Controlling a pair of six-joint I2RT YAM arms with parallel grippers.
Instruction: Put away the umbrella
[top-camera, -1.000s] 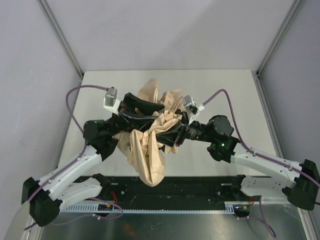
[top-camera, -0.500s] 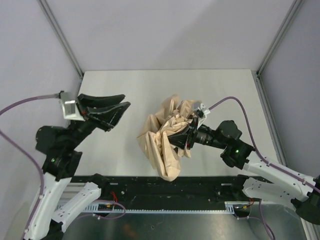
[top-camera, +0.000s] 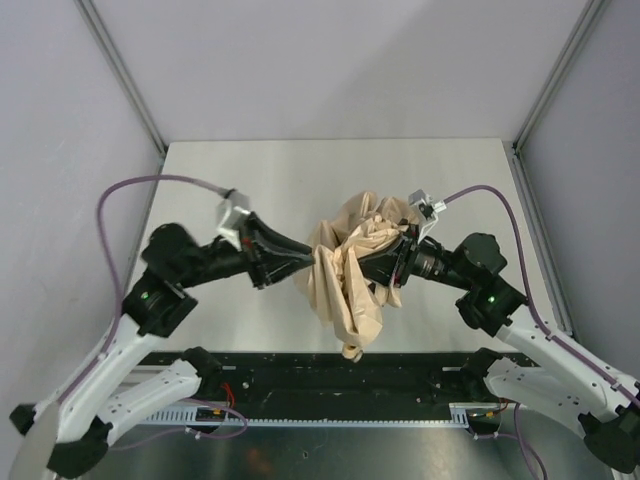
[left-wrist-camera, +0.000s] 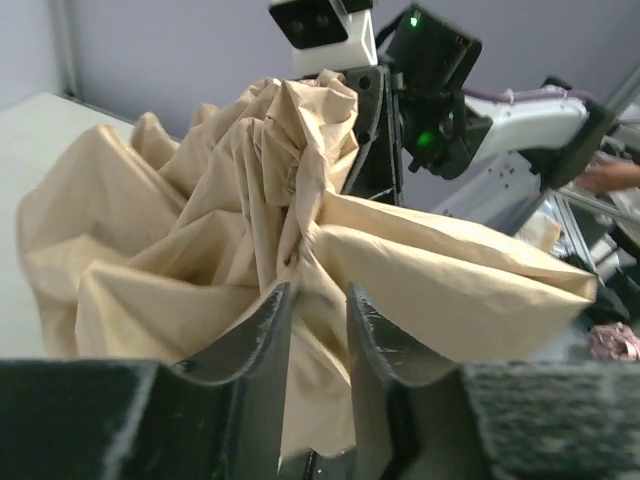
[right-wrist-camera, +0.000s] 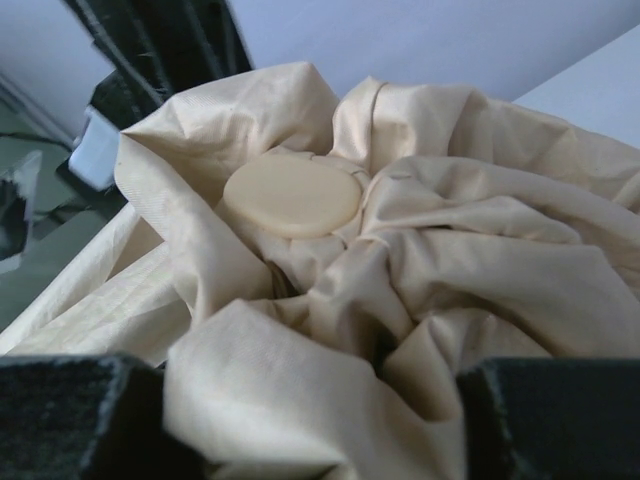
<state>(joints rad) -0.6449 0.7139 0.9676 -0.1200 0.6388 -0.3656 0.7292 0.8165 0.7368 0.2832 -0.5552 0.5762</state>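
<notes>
Left gripper (left-wrist-camera: 318, 292) reached in from the left, jaws narrowed around a fold of canopy; can't tell if it was actually pinched. The umbrella (top-camera: 355, 270), a crumpled beige bundle, hung mid-table (top-camera: 230, 180) between both arms, its lower end drooping toward the near edge. A round tan cap (right-wrist-camera: 292, 192) sat among the folds. Right gripper (right-wrist-camera: 315, 410) was clamped on bunched fabric from the right.
</notes>
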